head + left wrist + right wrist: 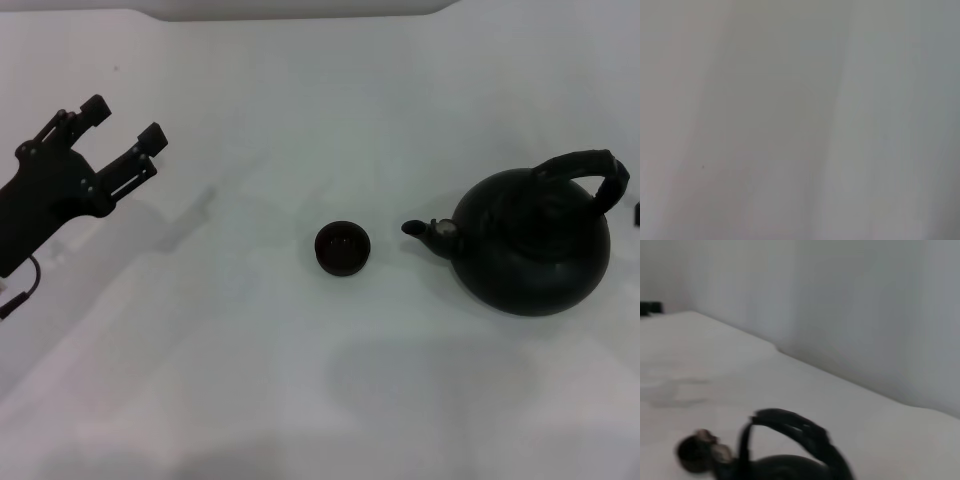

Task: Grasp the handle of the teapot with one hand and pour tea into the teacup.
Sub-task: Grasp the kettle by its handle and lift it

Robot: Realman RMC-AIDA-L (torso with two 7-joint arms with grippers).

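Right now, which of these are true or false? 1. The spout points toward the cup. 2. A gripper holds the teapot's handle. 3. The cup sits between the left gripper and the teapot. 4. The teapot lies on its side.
1. True: the teapot has its spout aimed at the cup.
2. False: the handle is free; the left gripper hovers far off, open and empty.
3. True.
4. False: it stands upright on the table.
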